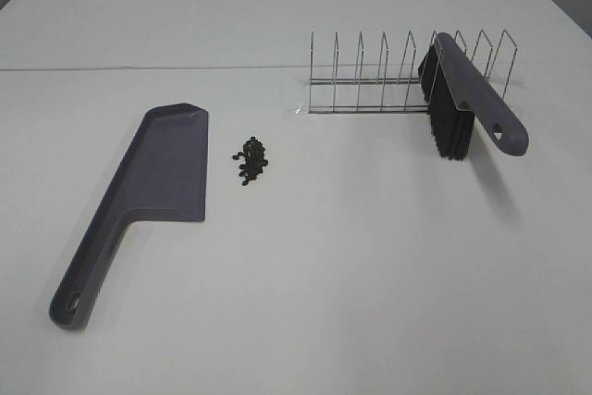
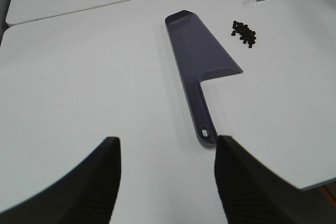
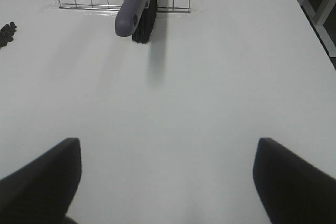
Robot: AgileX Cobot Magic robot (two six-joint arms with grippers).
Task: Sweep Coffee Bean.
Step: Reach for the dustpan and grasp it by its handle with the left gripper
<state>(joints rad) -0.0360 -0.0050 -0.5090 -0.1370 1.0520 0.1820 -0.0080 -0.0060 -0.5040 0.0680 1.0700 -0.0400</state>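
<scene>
A small cluster of dark coffee beans (image 1: 250, 160) lies on the white table, just right of the grey dustpan (image 1: 153, 187), which lies flat with its handle toward the near edge. Both also show in the left wrist view: the beans (image 2: 244, 33) and the dustpan (image 2: 197, 56). A grey brush with black bristles (image 1: 462, 99) leans in the wire rack (image 1: 388, 76) at the back right; it also shows in the right wrist view (image 3: 137, 6). My left gripper (image 2: 165, 182) is open and empty, short of the dustpan handle. My right gripper (image 3: 168, 177) is open and empty, well short of the brush.
A seam between two table tops (image 1: 139, 68) runs across the back. The table's right edge (image 3: 310, 22) shows in the right wrist view. Neither arm shows in the exterior high view.
</scene>
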